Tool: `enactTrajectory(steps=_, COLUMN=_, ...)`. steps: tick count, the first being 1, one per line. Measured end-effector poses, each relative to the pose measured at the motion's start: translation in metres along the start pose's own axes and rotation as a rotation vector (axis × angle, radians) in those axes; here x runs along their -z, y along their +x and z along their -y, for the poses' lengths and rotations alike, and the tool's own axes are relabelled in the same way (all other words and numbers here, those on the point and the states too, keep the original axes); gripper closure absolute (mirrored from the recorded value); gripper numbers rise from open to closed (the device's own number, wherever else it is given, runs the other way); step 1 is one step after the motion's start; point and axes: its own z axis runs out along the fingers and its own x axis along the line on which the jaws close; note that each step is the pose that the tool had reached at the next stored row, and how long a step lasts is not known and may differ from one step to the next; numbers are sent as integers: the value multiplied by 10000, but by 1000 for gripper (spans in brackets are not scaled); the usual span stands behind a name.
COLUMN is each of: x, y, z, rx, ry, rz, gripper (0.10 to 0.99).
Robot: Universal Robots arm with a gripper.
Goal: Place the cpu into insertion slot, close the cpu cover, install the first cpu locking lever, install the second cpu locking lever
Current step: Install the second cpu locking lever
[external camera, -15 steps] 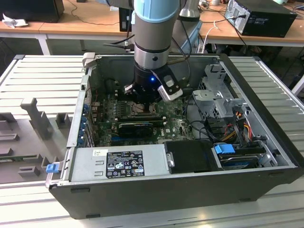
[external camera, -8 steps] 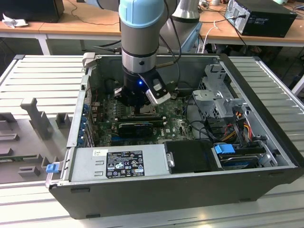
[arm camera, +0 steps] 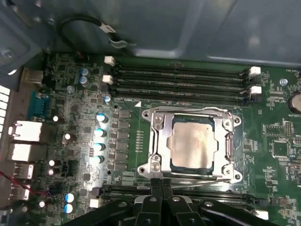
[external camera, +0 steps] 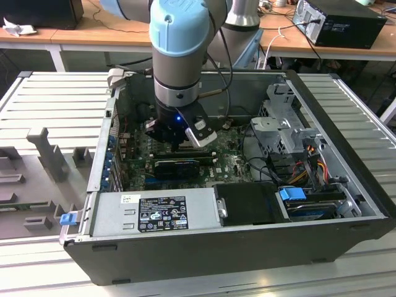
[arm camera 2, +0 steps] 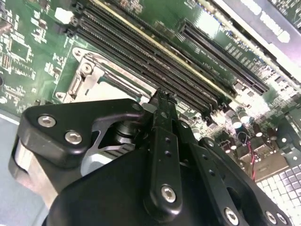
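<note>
Risk no. 1 is the biggest part: arm drops into the open PC case at centre of the exterior view, w/ little room around it. Any sideways drift could knock the case wall or the drive cage at the exterior view's right.

Next, the motherboard: a push that's too deep or off-line would prob. load the board and flex it. Memory slots run just beside the socket; a slipped tip could scrape them.

Cpu cover lies flat, closed over the cpu, which sits in the socket and shows thru the cover's square opening. If the cover isn't fully seated, pressure on it could skew the chip on the contacts.

Gripper has both fingers pressed together, nothing between them, tips right at the socket edge by a thin wire lever. Can't tell if that lever is hooked. Narrow tips on thin wire = easy slip-off.

Around:
- power supply, lower centre of the exterior view, well apart from the gripper
- black cables, right of centre, near the board; could snag the wrist
- capacitors near the socket, not in the way
</note>
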Motion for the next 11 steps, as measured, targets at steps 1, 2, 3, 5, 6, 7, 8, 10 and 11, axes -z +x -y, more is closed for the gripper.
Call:
enactTrajectory(steps=1, x=1, y=23, z=16, rx=-3, ry=-144, rz=10, gripper=980)
enactTrajectory(steps=2, x=2, y=38, z=28, rx=-2, ry=-224, rz=14, gripper=980)
enactTrajectory(steps=3, x=-2, y=67, z=56, rx=1, ry=-336, rz=21, gripper=980)
enactTrajectory(steps=5, x=-14, y=72, z=80, rx=1, ry=-424, rz=26, gripper=980)
enactTrajectory(steps=6, x=-25, y=73, z=99, rx=0, ry=-512, rz=32, gripper=980)
enactTrajectory(steps=7, x=-31, y=74, z=109, rx=0, ry=-565, rz=35, gripper=980)
enactTrajectory(steps=8, x=-38, y=75, z=117, rx=0, ry=-609, rz=38, gripper=980)
enactTrajectory(steps=10, x=-71, y=77, z=136, rx=0, ry=-705, rz=45, gripper=980)
enactTrajectory(steps=11, x=-84, y=80, z=139, rx=-1, ry=-717, rz=46, gripper=980)
